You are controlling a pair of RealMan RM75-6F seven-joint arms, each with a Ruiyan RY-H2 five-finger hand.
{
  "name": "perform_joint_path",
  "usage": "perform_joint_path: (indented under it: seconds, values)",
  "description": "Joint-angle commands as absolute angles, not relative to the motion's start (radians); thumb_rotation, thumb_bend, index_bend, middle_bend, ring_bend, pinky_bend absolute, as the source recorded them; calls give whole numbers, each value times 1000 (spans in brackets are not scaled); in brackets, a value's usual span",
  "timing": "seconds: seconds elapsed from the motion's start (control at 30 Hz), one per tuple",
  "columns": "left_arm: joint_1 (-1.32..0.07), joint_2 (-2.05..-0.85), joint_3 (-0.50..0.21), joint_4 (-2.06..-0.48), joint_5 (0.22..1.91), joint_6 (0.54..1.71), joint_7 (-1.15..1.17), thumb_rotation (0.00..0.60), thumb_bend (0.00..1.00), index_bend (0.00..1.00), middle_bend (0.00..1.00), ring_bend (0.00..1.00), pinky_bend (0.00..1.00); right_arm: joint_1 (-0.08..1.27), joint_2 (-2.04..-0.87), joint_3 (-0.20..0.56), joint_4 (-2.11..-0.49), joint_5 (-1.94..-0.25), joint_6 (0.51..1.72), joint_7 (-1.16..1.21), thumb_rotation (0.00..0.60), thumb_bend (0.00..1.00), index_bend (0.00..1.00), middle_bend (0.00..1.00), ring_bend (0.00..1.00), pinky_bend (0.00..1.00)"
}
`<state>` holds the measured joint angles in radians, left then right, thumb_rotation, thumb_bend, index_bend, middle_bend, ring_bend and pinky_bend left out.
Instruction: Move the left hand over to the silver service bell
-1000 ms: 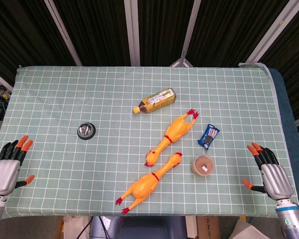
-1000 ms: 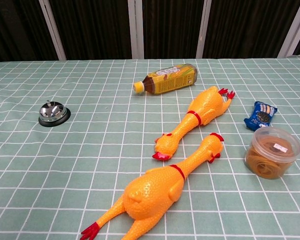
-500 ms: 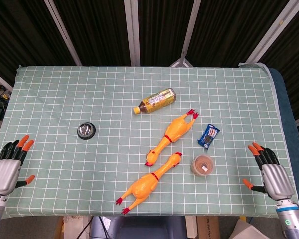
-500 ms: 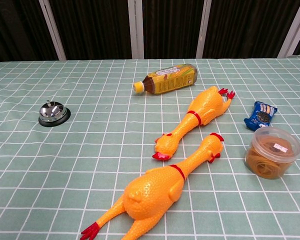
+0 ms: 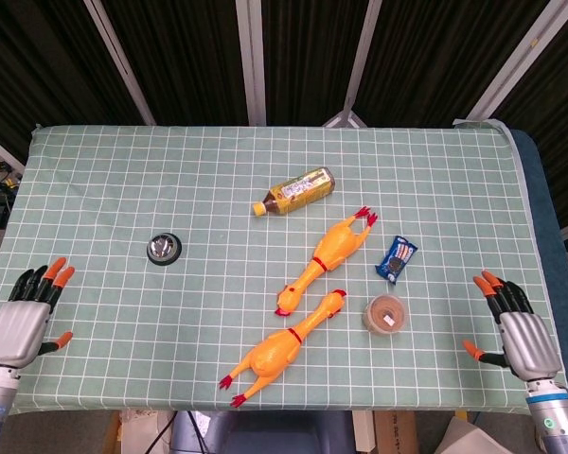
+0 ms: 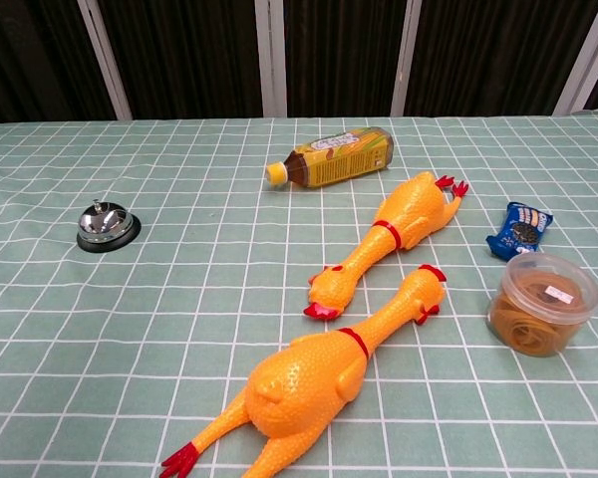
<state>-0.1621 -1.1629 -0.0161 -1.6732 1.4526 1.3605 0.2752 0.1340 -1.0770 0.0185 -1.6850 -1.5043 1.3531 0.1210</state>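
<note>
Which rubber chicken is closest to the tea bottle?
The farther rubber chicken, its red feet pointing to the far right, past the tea bottle. The other chicken lies nearer the table's front edge.

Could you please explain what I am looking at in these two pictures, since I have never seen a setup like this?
This is a two-armed robot at a table, steered by a person. One picture looks down from its head; the other looks across the table from its chest.

In the head view, the left hand and right hand sit at the near corners, fingers spread, holding nothing. The chest view shows neither.

On the green checked cloth lie a silver service bell, a bottle on its side, two rubber chickens, a small blue snack packet and a lidded round tub.

The left hand is meant to go to the bell, but is well short of it.
</note>
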Motion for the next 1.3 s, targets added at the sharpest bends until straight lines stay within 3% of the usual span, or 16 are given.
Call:
perform_joint_path:
  seconds: [0.03,0.23,0.33,0.8,1.3]
  values:
    - [-202,-1180,-46,-1666,1442,1329,295,600,588,0,0,0,0,134,-1077,18,-1685,-1505,1352,122,600,252,0,0,0,0]
    - [-310,-1241,-103,-1614,1410,1211,304,600,859,0,0,0,0,135,-1075,18,-1690,-1498,1346,125,600,252,0,0,0,0]
    - [-373,-1282,-134,-1579,1362,1129,312,600,927,0,0,0,0,136,-1075,19,-1692,-1495,1343,125,600,251,0,0,0,0]
    - [-533,-1472,-190,-1392,1184,969,456,600,1000,0,0,0,0,136,-1070,20,-1691,-1491,1339,145,600,252,0,0,0,0]
    - [-581,-1579,-124,-1236,1063,885,558,600,1000,0,0,0,0,134,-1073,26,-1688,-1494,1351,167,600,252,0,0,0,0]
